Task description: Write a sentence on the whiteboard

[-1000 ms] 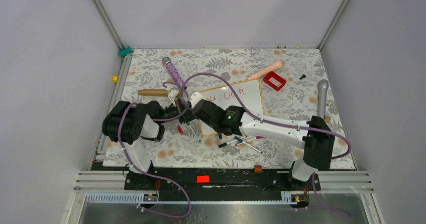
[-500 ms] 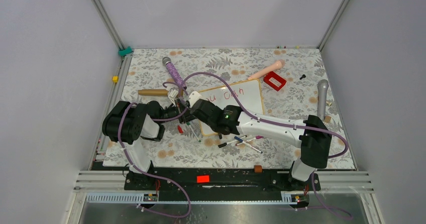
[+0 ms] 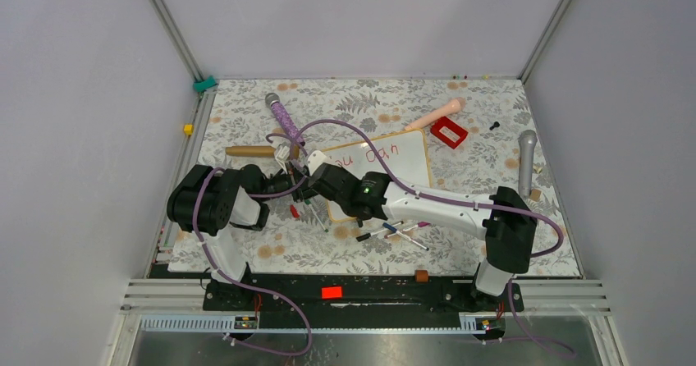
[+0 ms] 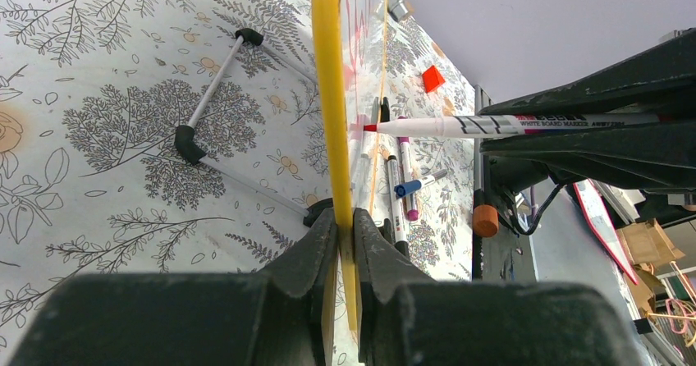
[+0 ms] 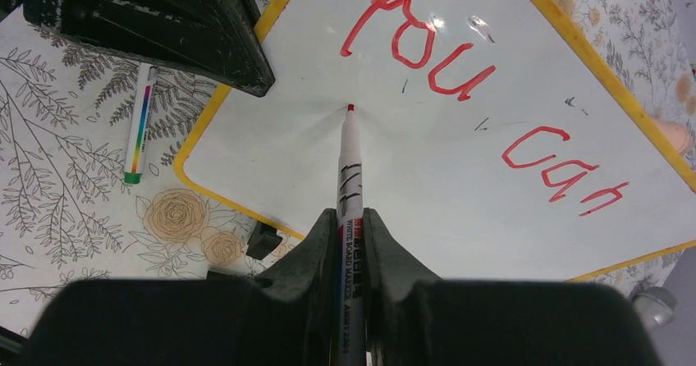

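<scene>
The whiteboard (image 3: 413, 167) lies slanted at mid-table, its frame yellow in the wrist views. Red lettering (image 5: 460, 85) on it reads "You can". My left gripper (image 4: 345, 218) is shut on the board's yellow edge (image 4: 327, 70) at its near-left corner. My right gripper (image 5: 350, 218) is shut on a white whiteboard marker (image 5: 348, 169). The marker's red tip (image 5: 350, 107) rests on the bare board (image 5: 460, 177) just below "You". From above, both grippers (image 3: 305, 181) meet at the board's left end, and the right arm covers that part of the board.
Several loose markers (image 3: 394, 231) lie by the board's near edge, and a red cap (image 3: 293, 211) lies left of them. A rainbow-striped marker (image 5: 138, 124) lies off the corner. Behind are a purple microphone (image 3: 283, 120), a wooden stick (image 3: 250, 150), a red box (image 3: 448, 132) and a grey microphone (image 3: 525, 157).
The right arm has slid slightly left, carrying the marker toward the board's left end. The left gripper has stayed clamped on the board's edge.
</scene>
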Controlling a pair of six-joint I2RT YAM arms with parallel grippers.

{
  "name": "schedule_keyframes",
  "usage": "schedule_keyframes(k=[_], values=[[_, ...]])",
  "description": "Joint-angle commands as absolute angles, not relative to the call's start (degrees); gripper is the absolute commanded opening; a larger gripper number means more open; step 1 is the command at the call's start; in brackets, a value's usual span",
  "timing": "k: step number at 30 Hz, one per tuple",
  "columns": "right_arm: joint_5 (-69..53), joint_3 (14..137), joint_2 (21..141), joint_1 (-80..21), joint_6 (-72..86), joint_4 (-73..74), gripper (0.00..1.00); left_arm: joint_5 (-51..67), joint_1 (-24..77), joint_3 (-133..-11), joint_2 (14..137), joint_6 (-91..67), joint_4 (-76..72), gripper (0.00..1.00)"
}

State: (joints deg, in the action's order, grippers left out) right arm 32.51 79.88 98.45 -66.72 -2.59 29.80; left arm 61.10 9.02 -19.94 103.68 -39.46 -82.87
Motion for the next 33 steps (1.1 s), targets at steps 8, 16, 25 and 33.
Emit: schedule_keyframes(k=[8, 16, 25, 33], values=[[35.03, 82.73, 99.25, -67.15, -2.3, 30.44, 0.0, 61.7, 8.88, -21.18, 103.79, -35.43, -84.71, 0.01], [33.12, 83.04, 99.41, -67.15, -2.68, 30.48, 0.0, 61.54, 8.85, -21.07, 103.6, -35.43, -84.77, 0.01], [30.23, 83.2, 99.6, -67.1, -2.99, 30.48, 0.0, 61.5, 8.88, -20.92, 103.45, -35.38, -84.73, 0.01], [28.93, 82.49, 99.35, -67.15, -3.18, 30.48, 0.0, 61.47, 8.85, -20.92, 103.4, -35.4, -84.73, 0.01]])
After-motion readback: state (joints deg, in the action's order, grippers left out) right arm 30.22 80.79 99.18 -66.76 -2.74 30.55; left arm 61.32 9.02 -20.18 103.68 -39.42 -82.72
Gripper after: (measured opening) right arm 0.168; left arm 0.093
